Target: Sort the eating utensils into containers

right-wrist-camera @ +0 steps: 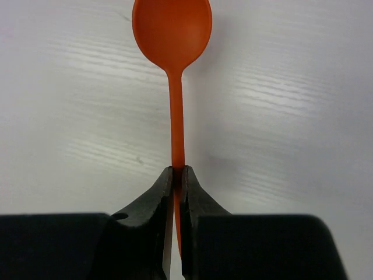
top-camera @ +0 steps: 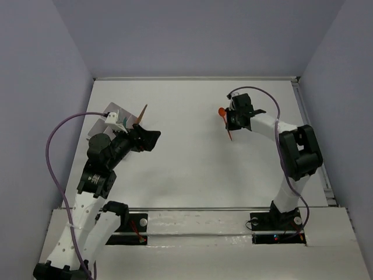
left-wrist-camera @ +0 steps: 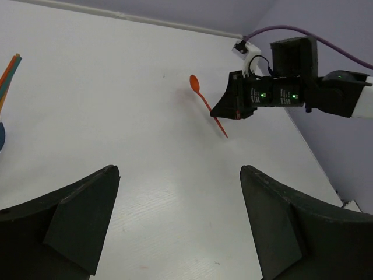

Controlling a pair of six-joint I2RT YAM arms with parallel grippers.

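Item: orange spoon [right-wrist-camera: 172,35], pick-up step, grasp made.
My right gripper [right-wrist-camera: 176,172] is pinched tight on its mid-handle, a little right of the table's [top-camera: 192,169] centre. My left gripper [left-wrist-camera: 178,175] gapes empty by the tray [top-camera: 112,109]. Next, probably: lift it and carry it across to a compartment.

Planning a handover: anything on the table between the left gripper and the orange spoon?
Nothing. Left wrist view shows bare table from left gripper to the orange spoon.

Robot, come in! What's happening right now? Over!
Right gripper shut on orange spoon. Left gripper open, empty. Left arm partly covers the tray. Over.
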